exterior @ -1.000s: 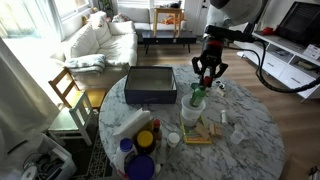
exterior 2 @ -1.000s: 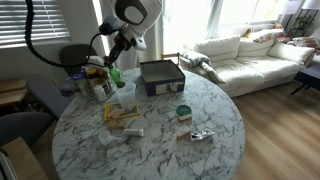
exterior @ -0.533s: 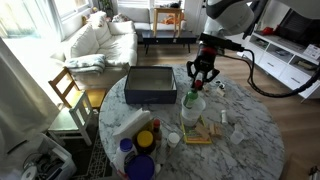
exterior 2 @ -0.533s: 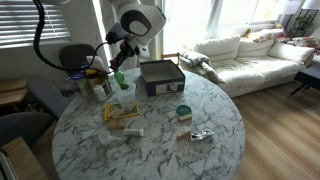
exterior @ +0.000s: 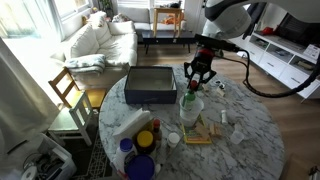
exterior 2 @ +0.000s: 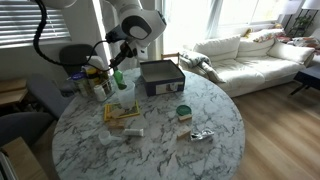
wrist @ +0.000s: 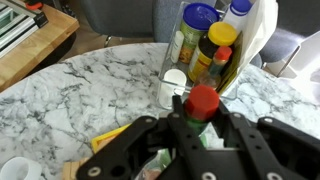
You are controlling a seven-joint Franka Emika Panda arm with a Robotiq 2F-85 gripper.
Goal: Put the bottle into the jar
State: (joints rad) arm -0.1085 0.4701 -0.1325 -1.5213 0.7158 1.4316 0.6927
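My gripper [exterior: 197, 72] is shut on the neck of a green bottle with a red cap [wrist: 203, 101]. It holds the bottle upright just above the jar [exterior: 191, 112], a milky-white plastic cup next to the dark box. In an exterior view the gripper [exterior 2: 117, 63] holds the green bottle [exterior 2: 119, 79] over the jar [exterior 2: 125, 97], with the bottle's lower end at the jar's mouth. In the wrist view my fingers [wrist: 201, 122] clamp both sides of the bottle, and the jar is mostly hidden beneath them.
A dark rectangular box [exterior: 150, 86] stands on the round marble table [exterior: 250, 135]. Blue-lidded containers [exterior: 140, 165], spice bottles [wrist: 215, 50] and a white bag [exterior: 130, 124] crowd one edge. A wooden block [exterior 2: 122, 116], a green tin [exterior 2: 183, 112] and a crumpled wrapper [exterior 2: 202, 135] lie nearby.
My gripper has moved the bottle a little down and sideways over the jar's mouth. Nothing else has moved.
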